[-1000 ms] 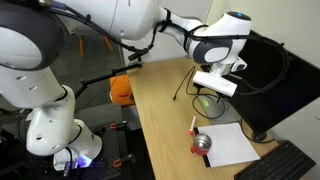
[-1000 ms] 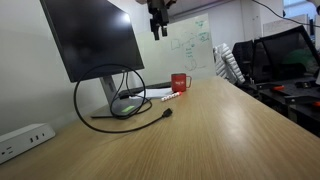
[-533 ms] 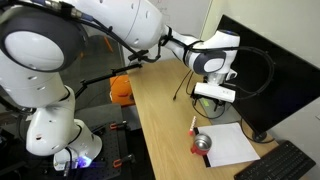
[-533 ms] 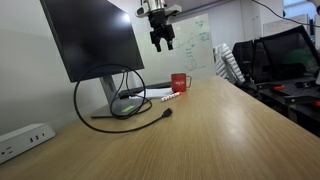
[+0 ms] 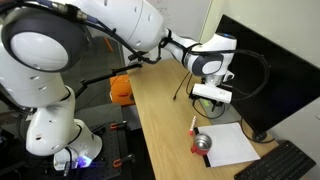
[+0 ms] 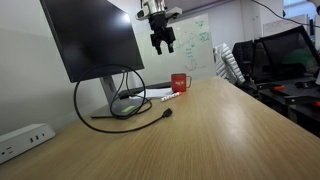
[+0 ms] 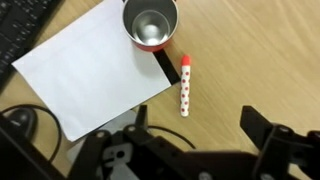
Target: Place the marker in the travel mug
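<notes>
My gripper (image 7: 195,135) hangs well above the wooden table (image 7: 260,60), its 2 fingers spread wide with nothing between them. In the wrist view they frame the bottom edge of the picture.

The marker (image 7: 184,85), white with red dots, lies flat on the bare wood beyond the fingers, roughly centred between them. Its long axis points away toward the mug. The travel mug (image 7: 150,22) stands upright near the marker's far end, at the edge of a sheet of white paper (image 7: 85,70), with its shiny mouth open to the camera. A dark strip beside it (image 7: 166,65) reaches toward the marker. I cannot tell whether the 2 touch.

I judge the step in hand to be the approach for the pick, with nothing grasped yet. To do it well, I would:

- Come straight down with the fingers kept spread. They already sit on either side of the marker's narrow width, so little wrist turn seems needed.
- Aim for the marker's middle or near half, away from the mug, so a finger does not nudge it.
- Stop just short of the wood and close slowly, because a round marker may roll from a glancing touch.
</notes>
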Controlling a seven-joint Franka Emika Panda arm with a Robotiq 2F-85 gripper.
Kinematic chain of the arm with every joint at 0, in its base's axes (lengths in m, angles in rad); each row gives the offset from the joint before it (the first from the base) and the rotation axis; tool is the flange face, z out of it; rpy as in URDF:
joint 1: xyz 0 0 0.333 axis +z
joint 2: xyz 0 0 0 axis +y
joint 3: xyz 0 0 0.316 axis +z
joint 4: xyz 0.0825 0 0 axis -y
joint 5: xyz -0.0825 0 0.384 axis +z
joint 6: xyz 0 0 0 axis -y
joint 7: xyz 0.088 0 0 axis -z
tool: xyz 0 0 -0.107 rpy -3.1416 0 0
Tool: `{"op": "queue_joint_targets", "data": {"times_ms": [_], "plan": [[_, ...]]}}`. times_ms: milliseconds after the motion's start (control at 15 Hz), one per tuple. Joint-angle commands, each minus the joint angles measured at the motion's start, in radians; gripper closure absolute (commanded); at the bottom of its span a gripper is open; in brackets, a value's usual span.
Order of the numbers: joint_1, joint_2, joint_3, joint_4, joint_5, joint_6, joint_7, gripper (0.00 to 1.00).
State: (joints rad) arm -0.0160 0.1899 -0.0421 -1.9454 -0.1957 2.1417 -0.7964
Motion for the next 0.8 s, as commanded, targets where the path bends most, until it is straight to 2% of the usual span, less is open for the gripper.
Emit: {"op": "queue_joint_targets", "data": {"times_ms": [0,133,267,733], "plan": [[-0.007,0.050,0.033,-0.052,-0.021,0.127,0.069,0.00],[-0.005,0.103,0.047,-0.074,-0.042,0.221,0.108,0.00],[-0.024,0.172,0.074,-0.056,-0.016,0.272,0.072,0.00],[-0.049,0.325,0.088,0.030,-0.025,0.271,0.076,0.00]]}}
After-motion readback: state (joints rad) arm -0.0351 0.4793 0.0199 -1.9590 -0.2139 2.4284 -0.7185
